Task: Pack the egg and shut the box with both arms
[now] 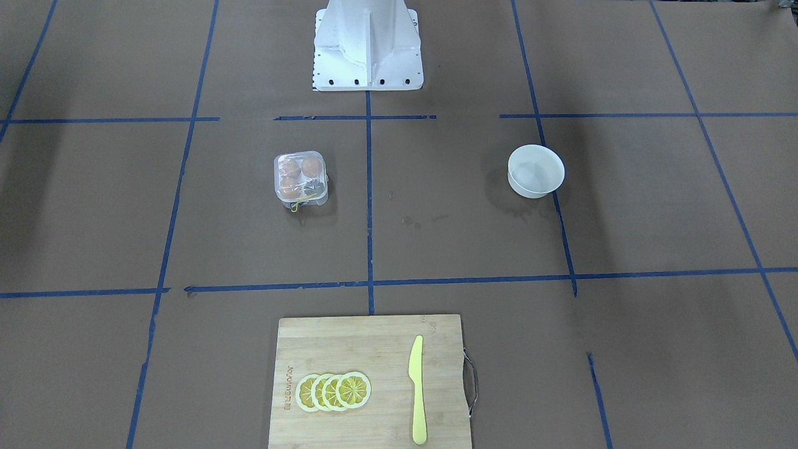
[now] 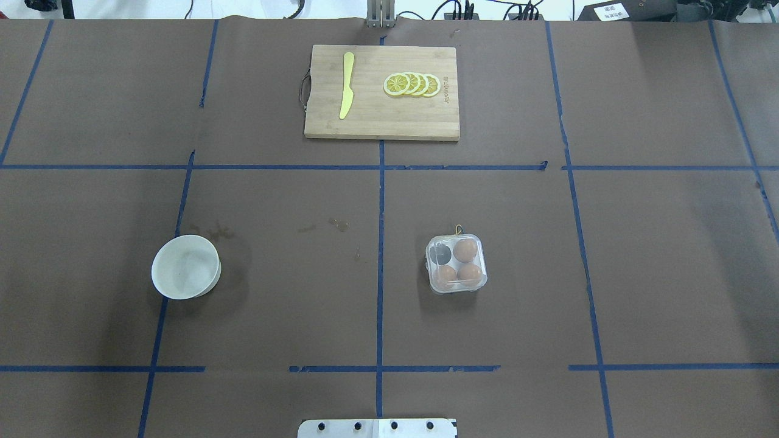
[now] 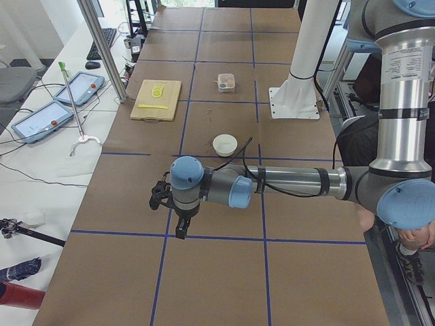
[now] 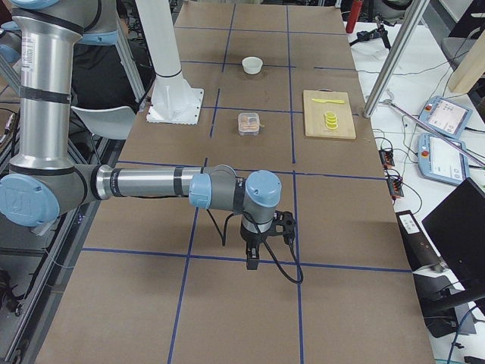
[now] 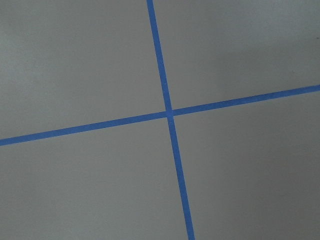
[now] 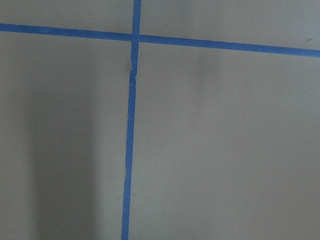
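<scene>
The box [image 2: 456, 264] is a small clear carton right of the table's middle, with its lid down over the tray. It also shows in the front view [image 1: 300, 178]. Three brown eggs [image 2: 466, 249] lie in its cells, and the fourth cell looks dark. I cannot tell which one is the task's egg. My left gripper [image 3: 181, 231] shows only in the exterior left view, hanging high over bare table far from the box. My right gripper [image 4: 251, 262] shows only in the exterior right view, also far from the box. I cannot tell whether either is open or shut.
A round white bowl [image 2: 185, 267] stands on the left half of the table. A wooden cutting board [image 2: 426, 121] at the far edge carries a yellow knife [image 2: 346, 85] and lemon slices [image 2: 412, 84]. The white pedestal base [image 1: 368, 47] is at the robot's side.
</scene>
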Available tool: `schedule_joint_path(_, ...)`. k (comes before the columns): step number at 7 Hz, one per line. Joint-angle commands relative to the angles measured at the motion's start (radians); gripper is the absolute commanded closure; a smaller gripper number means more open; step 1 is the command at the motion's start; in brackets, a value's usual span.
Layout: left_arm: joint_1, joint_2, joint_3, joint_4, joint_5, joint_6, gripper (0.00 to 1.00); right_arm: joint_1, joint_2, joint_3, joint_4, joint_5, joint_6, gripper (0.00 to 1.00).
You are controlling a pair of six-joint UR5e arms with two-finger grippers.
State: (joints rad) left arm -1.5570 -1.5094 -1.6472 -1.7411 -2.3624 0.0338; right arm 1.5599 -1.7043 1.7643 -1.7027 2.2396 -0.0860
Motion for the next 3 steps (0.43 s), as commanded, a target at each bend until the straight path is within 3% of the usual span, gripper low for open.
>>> schedule_joint_path(1,0.000,0.000,0.000,0.000,0.000,0.000,0.00,-0.006,0.000,0.000,0.000,0.000,0.000,0.00)
schedule_joint_path(3,0.000,0.000,0.000,0.000,0.000,0.000,0.00,-0.012,-0.001,-0.002,0.000,0.000,0.002,0.00)
